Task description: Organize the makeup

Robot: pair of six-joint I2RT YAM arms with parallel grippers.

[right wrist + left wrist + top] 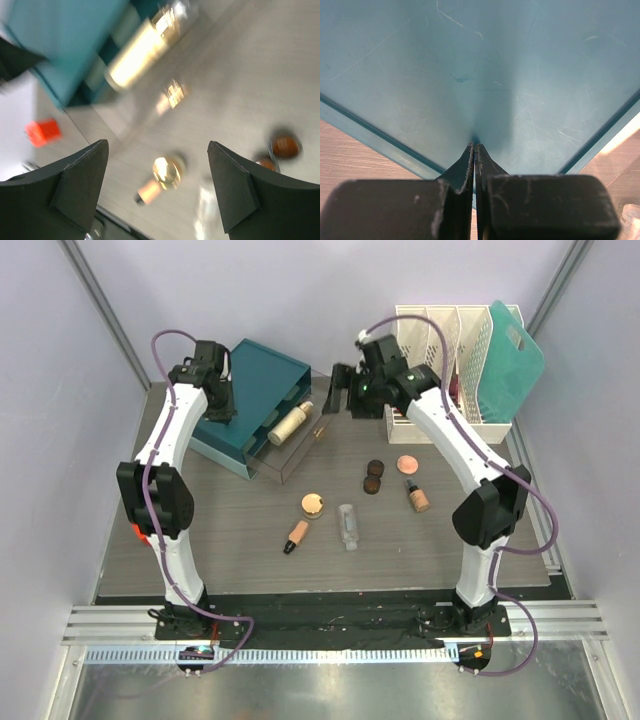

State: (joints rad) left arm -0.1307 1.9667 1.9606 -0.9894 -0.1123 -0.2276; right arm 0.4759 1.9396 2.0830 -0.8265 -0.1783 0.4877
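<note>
The makeup lies mostly on the table: a peach compact (313, 504), a small beige tube with a black cap (295, 536), a clear bottle (348, 525), two dark-brown jars (373, 475), a pink compact (406, 463) and a tan bottle (417, 496). A larger beige tube (291, 423) rests in the pulled-out clear drawer (300, 455). My left gripper (217, 395) (475, 146) is shut, tips against the top of the teal box (480, 75). My right gripper (340, 390) (157, 150) hangs open and empty above the drawer's right end; its blurred view shows the peach compact (167, 172) between the fingers, far below.
The teal drawer box (255, 380) stands at the back left. A white slotted rack (440, 340) holding a teal board (512, 360) stands at the back right. Grey walls close in both sides.
</note>
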